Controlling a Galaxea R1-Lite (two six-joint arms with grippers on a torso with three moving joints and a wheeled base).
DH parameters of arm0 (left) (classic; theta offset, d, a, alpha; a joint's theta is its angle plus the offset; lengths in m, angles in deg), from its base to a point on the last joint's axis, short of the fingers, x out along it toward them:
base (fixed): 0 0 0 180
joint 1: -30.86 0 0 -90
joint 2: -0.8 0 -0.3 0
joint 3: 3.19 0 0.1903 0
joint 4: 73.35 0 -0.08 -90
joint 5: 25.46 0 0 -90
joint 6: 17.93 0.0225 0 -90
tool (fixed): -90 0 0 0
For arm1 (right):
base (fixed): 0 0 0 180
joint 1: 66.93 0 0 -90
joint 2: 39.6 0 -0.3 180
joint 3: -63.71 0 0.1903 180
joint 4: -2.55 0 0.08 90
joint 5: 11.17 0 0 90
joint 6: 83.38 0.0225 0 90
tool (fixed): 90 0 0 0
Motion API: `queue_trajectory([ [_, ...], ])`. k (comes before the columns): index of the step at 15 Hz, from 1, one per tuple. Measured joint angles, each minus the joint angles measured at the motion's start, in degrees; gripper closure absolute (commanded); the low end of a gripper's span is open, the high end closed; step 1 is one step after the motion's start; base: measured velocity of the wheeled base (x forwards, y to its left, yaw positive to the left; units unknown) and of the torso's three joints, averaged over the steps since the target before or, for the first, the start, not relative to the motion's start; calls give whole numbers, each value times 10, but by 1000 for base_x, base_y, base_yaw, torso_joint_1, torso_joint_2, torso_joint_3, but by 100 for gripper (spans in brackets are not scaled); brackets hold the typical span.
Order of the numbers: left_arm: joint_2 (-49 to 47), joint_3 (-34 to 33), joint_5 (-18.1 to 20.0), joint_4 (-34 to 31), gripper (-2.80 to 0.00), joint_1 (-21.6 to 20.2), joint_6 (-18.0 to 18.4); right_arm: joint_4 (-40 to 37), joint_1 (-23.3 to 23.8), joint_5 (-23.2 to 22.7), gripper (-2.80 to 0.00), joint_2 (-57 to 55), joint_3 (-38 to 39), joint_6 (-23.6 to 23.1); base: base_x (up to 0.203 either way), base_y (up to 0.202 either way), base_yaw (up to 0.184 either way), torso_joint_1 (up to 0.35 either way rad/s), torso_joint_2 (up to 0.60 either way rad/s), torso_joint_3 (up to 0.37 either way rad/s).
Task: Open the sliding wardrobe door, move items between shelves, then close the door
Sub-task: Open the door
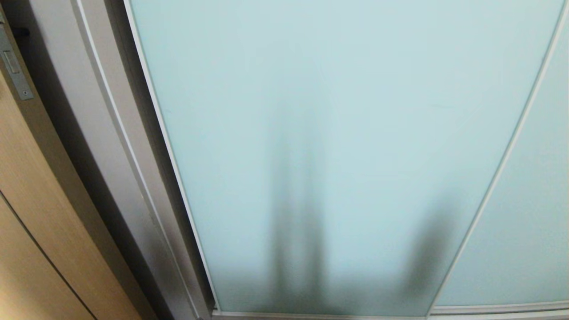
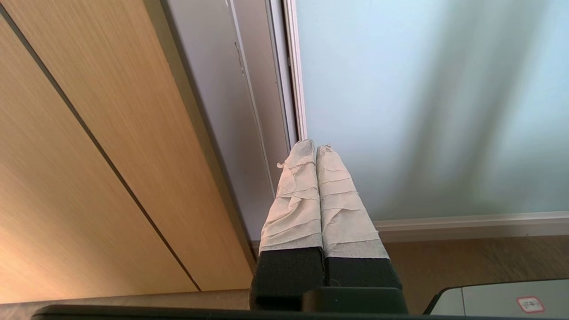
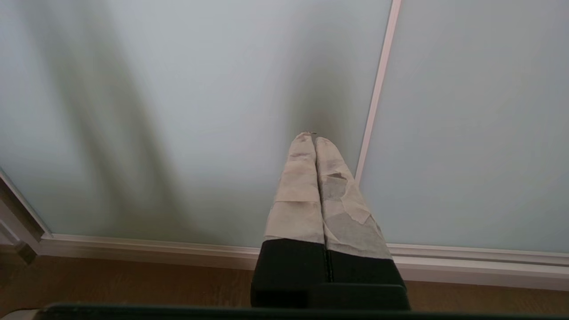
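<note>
The sliding wardrobe door (image 1: 338,146), a frosted pale blue-green glass panel in a thin silver-white frame, fills the head view and stands closed against its left frame post. Neither arm shows in the head view. In the left wrist view my left gripper (image 2: 315,146) is shut and empty, its tape-wrapped fingers (image 2: 295,195) together, held low near the door's left edge (image 2: 298,89). My right gripper (image 3: 313,138) is shut and empty too, low in front of the glass beside the thin rail (image 3: 378,93) between two panels. The items and shelves are hidden behind the door.
A tan wood-grain door (image 1: 31,213) with a metal latch plate (image 1: 13,66) stands to the left of the grey wardrobe frame (image 1: 111,146). A second glass panel (image 1: 529,213) lies to the right. The bottom track (image 3: 133,249) runs above brown wood-grain floor (image 3: 111,284).
</note>
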Motion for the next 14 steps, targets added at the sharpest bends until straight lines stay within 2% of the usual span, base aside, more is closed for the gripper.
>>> queue_trajectory([
  [9,0,0,-1,0,0,0,3,0,0,0,0,0,0,0,0,0,0,0,0,0],
  [14,0,1,-17,2,0,0,1,0,0,0,0,0,0,0,0,0,0,0,0,0],
])
